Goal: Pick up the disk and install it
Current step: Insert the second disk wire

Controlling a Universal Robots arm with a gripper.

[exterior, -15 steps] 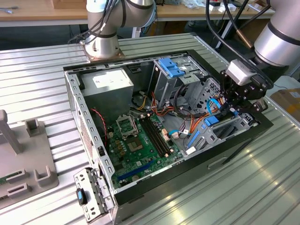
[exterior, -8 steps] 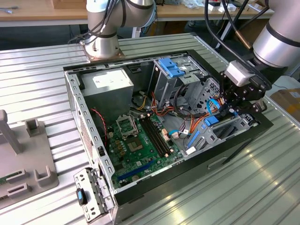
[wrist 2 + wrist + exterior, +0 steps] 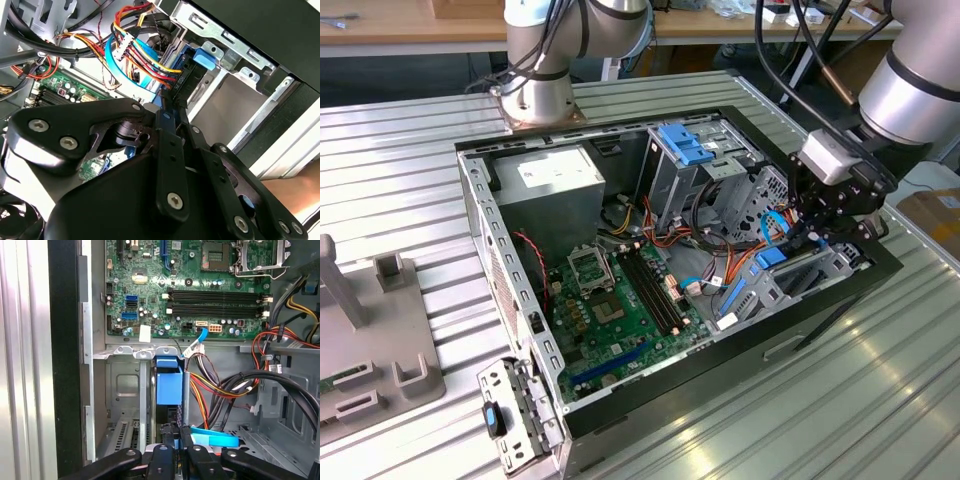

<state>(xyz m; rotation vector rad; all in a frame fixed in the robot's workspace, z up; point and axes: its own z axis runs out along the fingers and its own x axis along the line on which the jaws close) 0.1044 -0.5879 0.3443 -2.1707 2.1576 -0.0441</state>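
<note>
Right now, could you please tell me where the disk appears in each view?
Exterior view: the disk sits in the bay under the gripper.
First wrist view: blue, on edge, between fingers and motherboard.
Second wrist view: just past the fingers, beside the wires, at.
Shared landmark: the green motherboard.

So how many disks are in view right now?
1: the blue-framed disk stands on edge in the drive cage, at the hand. Others may be hidden behind cables.
</note>
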